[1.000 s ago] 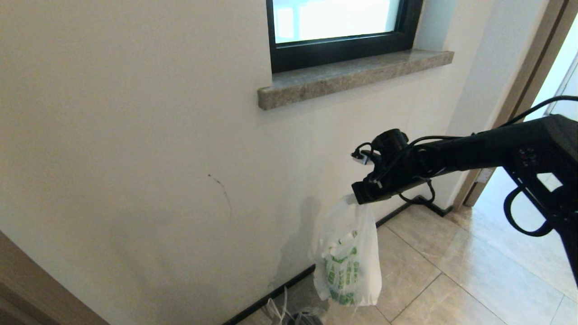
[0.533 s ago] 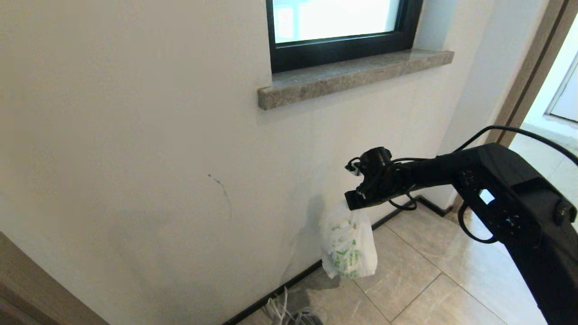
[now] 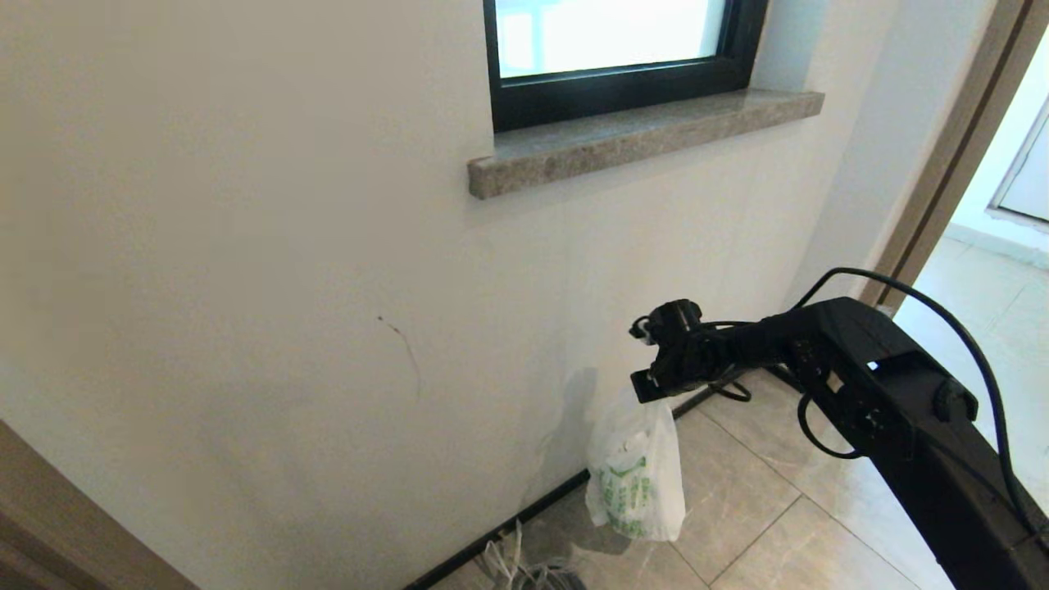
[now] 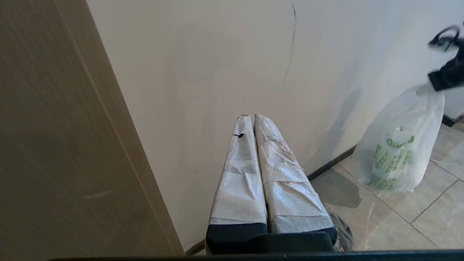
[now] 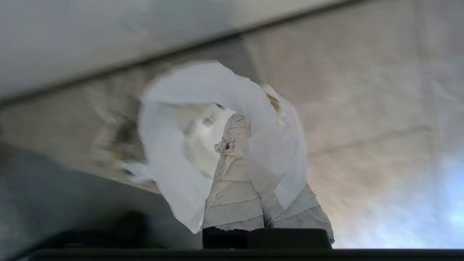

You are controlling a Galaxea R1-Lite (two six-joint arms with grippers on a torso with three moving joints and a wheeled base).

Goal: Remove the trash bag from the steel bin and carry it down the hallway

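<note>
Two sets of fingers: one grasping, one idle.
Right fingers [image 5: 232, 174]: clenched on the white plastic at the top of the trash bag [image 3: 638, 479], which wraps round their taped tips.
Right gripper [image 3: 647, 385]: pointed steeply down near the wall, above the floor.
Trash bag: hangs straight down from that grip, just beside the white wall [image 3: 246, 246]; its bottom is close to the floor tiles [image 3: 737, 508], but whether it touches them cannot be told.
Bag contents: green print shows on the lower part; pale lumps bulge inside, too unclear to name.
Left fingers [image 4: 253, 163]: pressed together, holding nothing, pointing at the wall beside a wooden door frame [image 4: 54, 145].
Surroundings: black baseboard [image 3: 508, 524] along the wall; dark-framed window [image 3: 615, 82] with a stone sill [image 3: 639, 139] above; doorway at right.
</note>
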